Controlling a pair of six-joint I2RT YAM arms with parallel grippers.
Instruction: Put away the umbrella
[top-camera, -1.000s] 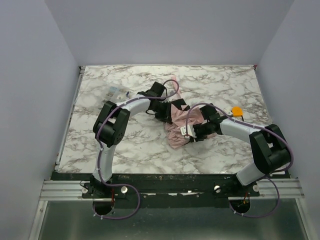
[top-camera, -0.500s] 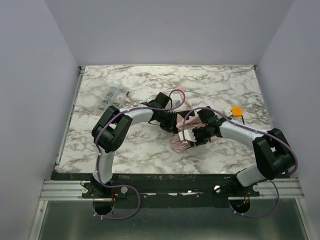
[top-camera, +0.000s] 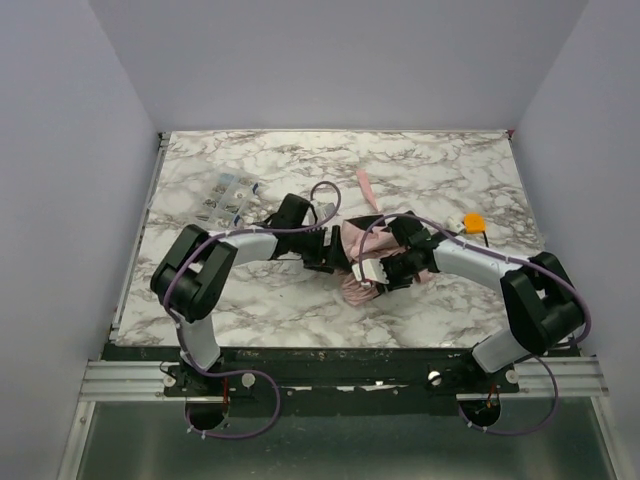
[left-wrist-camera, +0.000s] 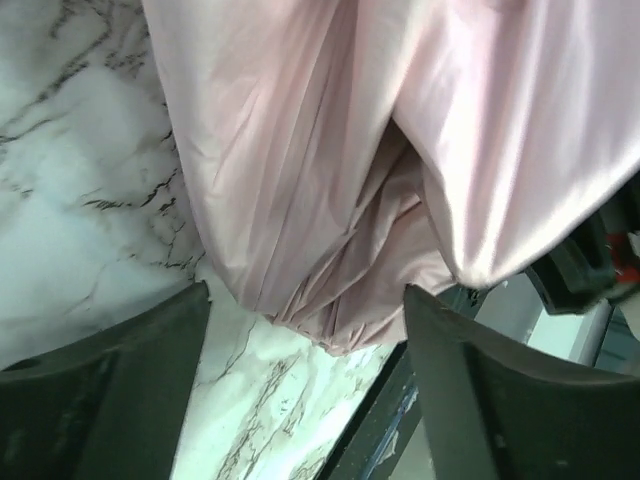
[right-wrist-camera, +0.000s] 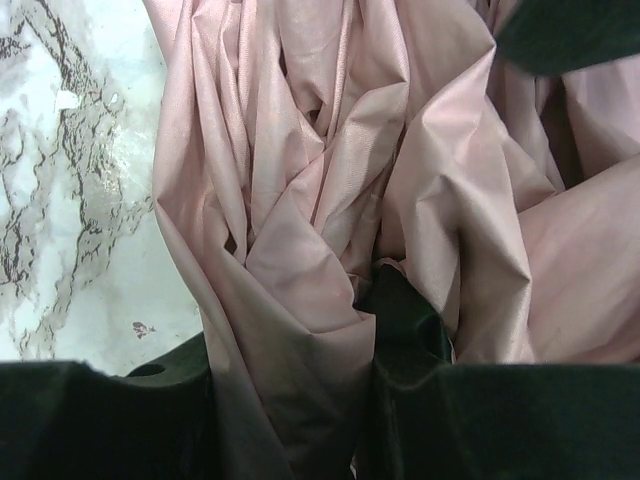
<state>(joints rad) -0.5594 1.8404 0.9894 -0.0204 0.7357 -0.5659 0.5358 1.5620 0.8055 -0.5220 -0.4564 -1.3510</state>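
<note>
umbrella (top-camera: 353, 238) lies bunched at the middle of the table (top-camera: 250, 300), between both grippers
right gripper (right-wrist-camera: 290, 380) pinches a fold of the umbrella; left gripper (left-wrist-camera: 305, 300) has its fingers spread wide, the pink edge lies between them but they do not press it. the strap (top-camera: 362, 185) lies on the table just behind

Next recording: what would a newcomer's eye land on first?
The crumpled pink umbrella lies at the centre of the marble table. The right pincer is clamped on a fold of its fabric, while the left pincer stands open at its edge. A small orange object sits near the table's right edge.
</note>
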